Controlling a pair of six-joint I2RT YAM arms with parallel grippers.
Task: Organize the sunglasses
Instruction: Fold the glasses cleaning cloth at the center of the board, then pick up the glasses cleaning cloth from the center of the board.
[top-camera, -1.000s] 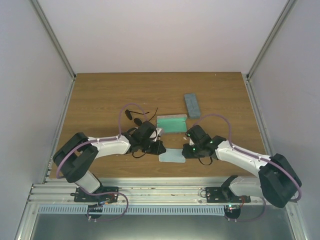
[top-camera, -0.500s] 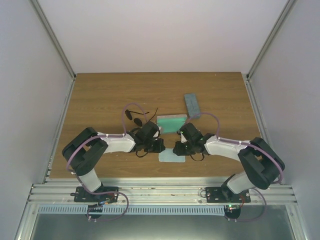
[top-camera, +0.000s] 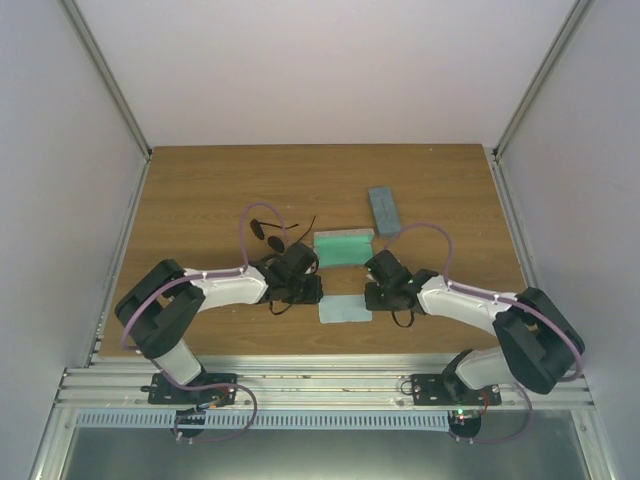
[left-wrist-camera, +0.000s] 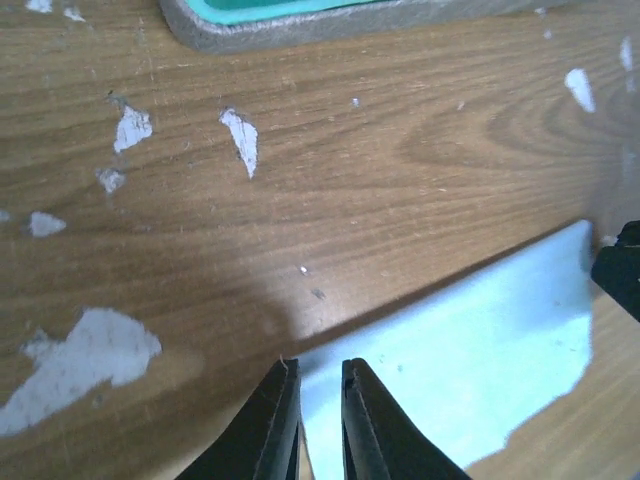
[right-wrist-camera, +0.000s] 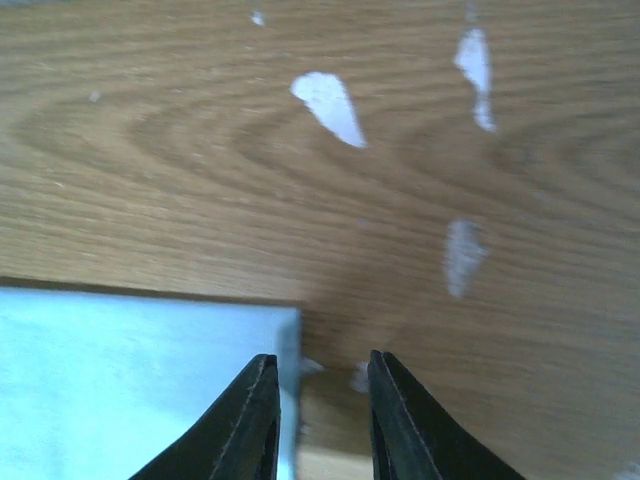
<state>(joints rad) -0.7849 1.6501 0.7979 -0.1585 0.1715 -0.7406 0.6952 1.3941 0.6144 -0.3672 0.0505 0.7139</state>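
One pair of sunglasses (top-camera: 268, 233) with dark round lenses lies on the table behind my left arm. Its thin black arms stick out; I cannot make out the paler pair. My left gripper (top-camera: 312, 290) (left-wrist-camera: 314, 368) is low at the left corner of a light blue cloth (top-camera: 345, 310) (left-wrist-camera: 470, 350), jaws a narrow gap apart. My right gripper (top-camera: 372, 293) (right-wrist-camera: 320, 362) is open at the cloth's right corner (right-wrist-camera: 130, 380). Its left fingertip (right-wrist-camera: 262, 375) is over the cloth edge and its right one over bare wood.
An open case with a green inside (top-camera: 343, 246) (left-wrist-camera: 330, 18) lies just behind the cloth. A closed blue-grey case (top-camera: 384, 210) lies behind it to the right. The wooden table (top-camera: 200, 190) has chipped white patches. White walls stand on three sides.
My right gripper reached left over the cloth, then drew back to the cloth's right corner. The cloth shifted slightly. My left gripper stayed at the left corner.
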